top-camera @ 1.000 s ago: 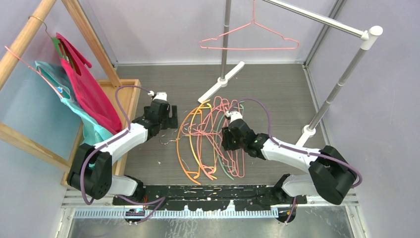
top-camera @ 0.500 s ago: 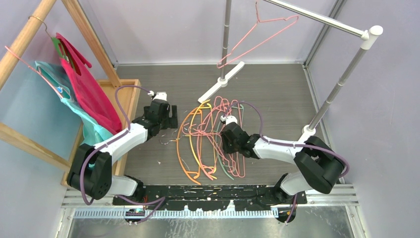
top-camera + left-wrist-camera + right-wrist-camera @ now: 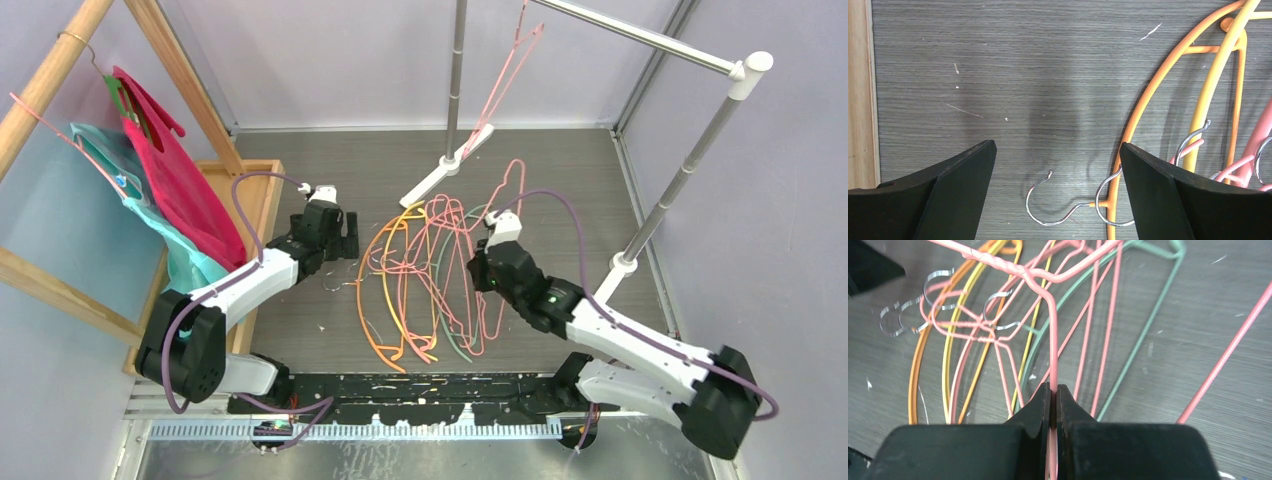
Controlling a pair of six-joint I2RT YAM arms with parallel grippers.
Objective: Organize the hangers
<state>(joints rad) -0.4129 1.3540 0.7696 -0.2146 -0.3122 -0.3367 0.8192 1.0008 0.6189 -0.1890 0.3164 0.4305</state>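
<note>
The hangers (image 3: 425,280) lie in a tangled pile on the dark floor: several pink, some orange, one yellow, one pale green. My right gripper (image 3: 484,272) is shut on the wire of a pink hanger (image 3: 513,170) and holds it raised over the pile. The right wrist view shows the gripper (image 3: 1053,390) clamped on that pink wire (image 3: 1050,330), with the green hanger (image 3: 1143,335) below. My left gripper (image 3: 347,238) is open and empty at the pile's left edge. In its wrist view (image 3: 1058,150) a metal hook (image 3: 1048,205) of an orange hanger (image 3: 1148,100) lies between the fingers. Another pink hanger (image 3: 505,80) hangs on the metal rail.
The metal rack has a rail (image 3: 640,38), two poles and white feet (image 3: 445,165) on the floor behind the pile. At the left a wooden frame (image 3: 45,85) carries a pink hanger draped with teal cloth and a green one with red cloth, above a wooden tray (image 3: 262,200).
My right gripper has lifted a pink hanger out of the pile. The pink hanger on the rail has swung round to edge-on. The left arm has not moved.
</note>
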